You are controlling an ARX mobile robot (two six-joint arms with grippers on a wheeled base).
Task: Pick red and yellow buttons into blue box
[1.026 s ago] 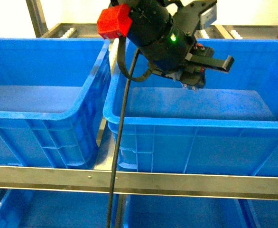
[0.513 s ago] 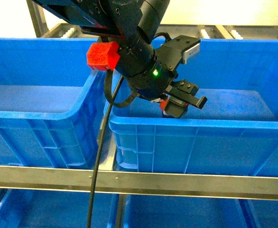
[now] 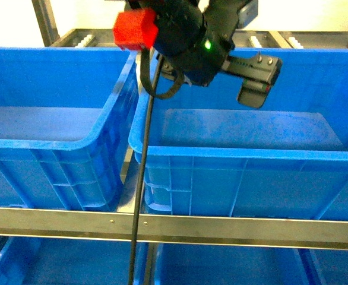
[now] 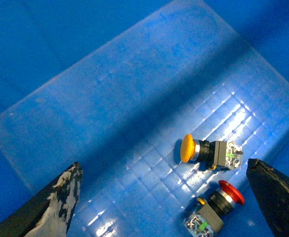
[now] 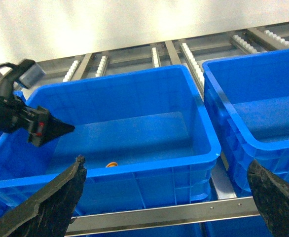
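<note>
The yellow button [image 4: 191,149] and the red button [image 4: 228,193] lie on their sides, close together, on the floor of the blue box [image 3: 233,157]. My left gripper [image 4: 164,197] hangs open above them, holding nothing. In the head view the left gripper [image 3: 263,80] is raised over the box's back half, and the near wall hides both buttons. From the right wrist view only the yellow cap [image 5: 112,164] peeks over the box rim [image 5: 134,165]. My right gripper [image 5: 166,197] is open and empty in front of that box, outside it.
A second blue crate [image 3: 43,142] stands to the left of the box, another [image 5: 263,113] to its right. A metal shelf rail [image 3: 174,228] runs along the front, with more blue crates below. Roller tracks [image 5: 189,54] lie behind.
The left gripper dipped into the box with the red button, let it go, and has risen again, open. The red button now lies beside the yellow one.
</note>
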